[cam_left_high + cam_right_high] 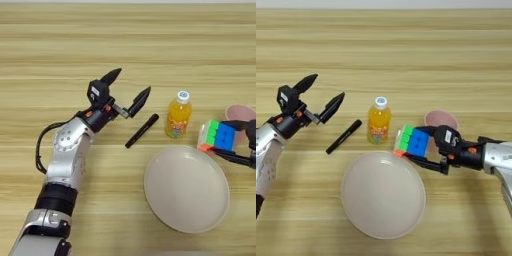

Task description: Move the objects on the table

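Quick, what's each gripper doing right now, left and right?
Left gripper: open, empty, just left of the pen.
Right gripper: shut on the puzzle cube, beside the plate.

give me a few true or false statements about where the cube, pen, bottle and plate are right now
1. The right pincer holds the puzzle cube. True.
2. The pen lies on the plate. False: it lies on the table, left of the bottle.
3. The left pincer is open and holds nothing. True.
4. The bottle has tipped over. False: it stands upright.
5. The pink cup stands on the plate. False: it stands on the table behind the cube.
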